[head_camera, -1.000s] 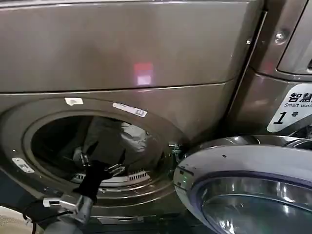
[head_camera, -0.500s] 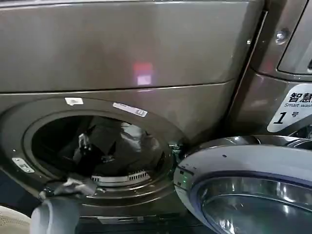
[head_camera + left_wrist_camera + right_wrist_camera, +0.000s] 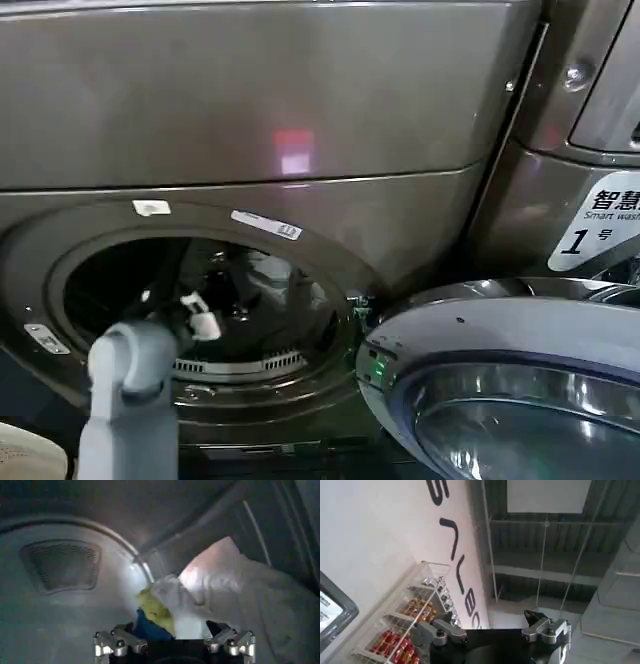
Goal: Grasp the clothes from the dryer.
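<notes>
- Head view: the left arm [image 3: 130, 400] rises from the near left edge and bends forward at a rounded grey joint, so that its far end passes through the round porthole of the dryer [image 3: 300, 110].
- The machine's open door [image 3: 500, 390], white-rimmed with a glass bowl, hangs at the near right, below a white label [image 3: 600, 232] bearing a "1".
- Inside the dark drum, pale folds of the clothes [image 3: 270, 290] lie toward the right and far side, above a ribbed white strip at the drum's lower lip.
- A bit of cream basket [image 3: 25, 455] peeks in at the near left corner.
- Left wrist view: the left gripper [image 3: 174, 639] is inside the drum with its two fingers spread wide and nothing between them.
- The clothes [image 3: 240, 595] lie just beyond the fingers: a big pale grey-white heap, with a yellow-green piece [image 3: 156, 611] and a dark navy piece [image 3: 146, 629] at its nearer edge.
- A meshed vent [image 3: 60, 565] sits in the drum's back wall, away from the heap.
- Right wrist view: the right gripper [image 3: 494, 627] points upward toward a ceiling of beams, fingers wide apart and empty; a wire shelf [image 3: 415, 625] of red and gold packets stands against a lettered white wall.
</notes>
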